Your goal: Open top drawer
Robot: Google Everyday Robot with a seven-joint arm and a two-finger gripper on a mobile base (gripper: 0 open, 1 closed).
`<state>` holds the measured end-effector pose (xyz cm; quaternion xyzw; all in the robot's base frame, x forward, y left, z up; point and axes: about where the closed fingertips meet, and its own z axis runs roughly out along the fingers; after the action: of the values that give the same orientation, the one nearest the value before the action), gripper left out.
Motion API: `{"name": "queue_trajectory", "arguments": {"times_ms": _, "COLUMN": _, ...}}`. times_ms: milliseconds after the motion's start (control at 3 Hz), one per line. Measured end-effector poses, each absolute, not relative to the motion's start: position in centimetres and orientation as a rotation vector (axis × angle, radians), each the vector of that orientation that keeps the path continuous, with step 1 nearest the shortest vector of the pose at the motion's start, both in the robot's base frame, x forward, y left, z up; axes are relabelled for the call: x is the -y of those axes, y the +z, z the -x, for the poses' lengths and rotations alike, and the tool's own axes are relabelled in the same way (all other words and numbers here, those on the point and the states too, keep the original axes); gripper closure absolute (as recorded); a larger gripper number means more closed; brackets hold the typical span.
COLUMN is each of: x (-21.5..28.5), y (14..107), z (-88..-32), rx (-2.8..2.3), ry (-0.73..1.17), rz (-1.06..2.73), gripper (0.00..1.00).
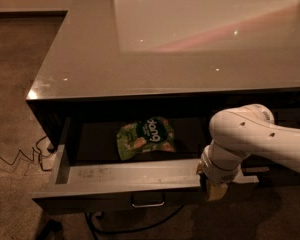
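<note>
At the front of the top drawer (125, 176), a small rectangular metal loop handle (148, 201) hangs at the centre of the dark face. The drawer is a wide, shallow box with flat grey inner walls and a matt, slightly scuffed front rim. It stands open, jutting out from beneath the smooth, glossy grey tabletop (165, 49) directly above it. Its long axis runs left to right across the view, and its face points toward the camera.

Inside the drawer, toward its back, a crinkled green snack bag (146, 138) lies flat on the floor.

A white arm (260, 139) with a rounded, smooth shell reaches in from the right of the drawer and bends at a bulbous joint over the drawer's right front corner, its wrist turned downward. The tan-tipped gripper (215, 190) hangs at the right end of the drawer's front wall, well right of the handle. Whether it is spread or closed cannot be told, but it touches the drawer.

Left of the drawer, a thin black cable (17, 159) zigzags over speckled brown carpet (15, 84).
</note>
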<state>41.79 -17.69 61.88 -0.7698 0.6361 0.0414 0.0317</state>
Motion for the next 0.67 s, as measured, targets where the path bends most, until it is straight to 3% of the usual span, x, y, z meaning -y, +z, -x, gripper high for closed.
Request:
{"name": "queue_trajectory", "arguments": {"times_ms": 333, "x": 17.49, "y": 61.92, "z": -41.6, "rx": -1.959, "ry": 0.128, "rz": 2.371, "gripper": 0.86}}
{"name": "queue_trajectory", "arguments": {"times_ms": 667, "x": 17.49, "y": 61.92, "z": -41.6, "rx": -1.959, "ry": 0.127, "rz": 2.371, "gripper": 0.62}}
